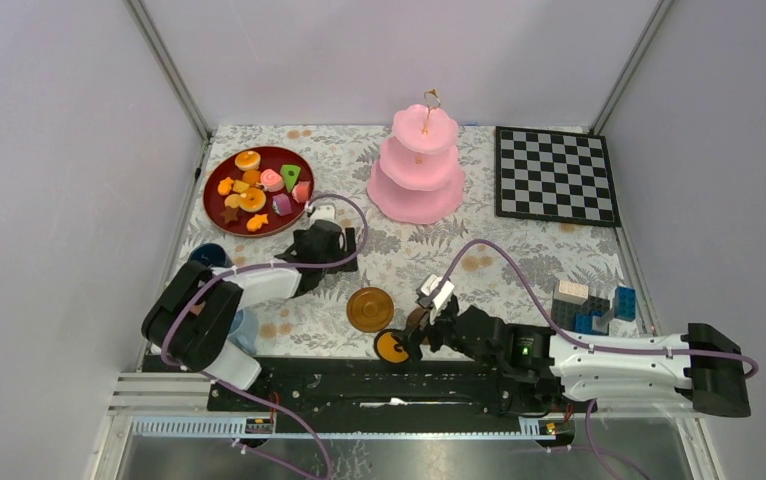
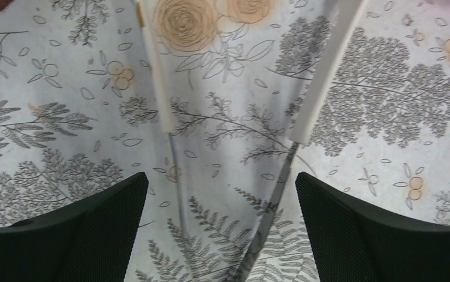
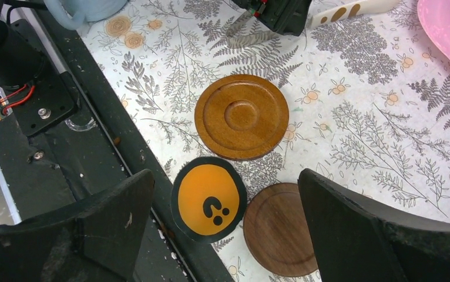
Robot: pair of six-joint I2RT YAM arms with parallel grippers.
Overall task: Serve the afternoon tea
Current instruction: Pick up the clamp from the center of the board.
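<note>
The pink three-tier cake stand [image 1: 416, 165] stands at the back centre. Toy pastries and a brown star biscuit lie on a dark red plate [image 1: 217, 205] at the back left. My left gripper [image 1: 324, 238] is open and empty over bare tablecloth [image 2: 220, 188]. My right gripper [image 1: 421, 325] is open and empty [image 3: 225, 176], over a brown saucer [image 3: 278, 229] and an orange black-rimmed disc [image 3: 209, 198]. A second brown saucer [image 1: 370, 309] lies just beyond [image 3: 241, 116]. The light-blue cup [image 1: 242, 330] sits beneath the left arm.
A dark-blue cup [image 1: 209, 256] stands at the left edge. The chessboard [image 1: 555, 175] lies at the back right and the block pile [image 1: 589, 305] at the right. The black base rail [image 3: 93, 147] runs along the near table edge, under part of the orange disc.
</note>
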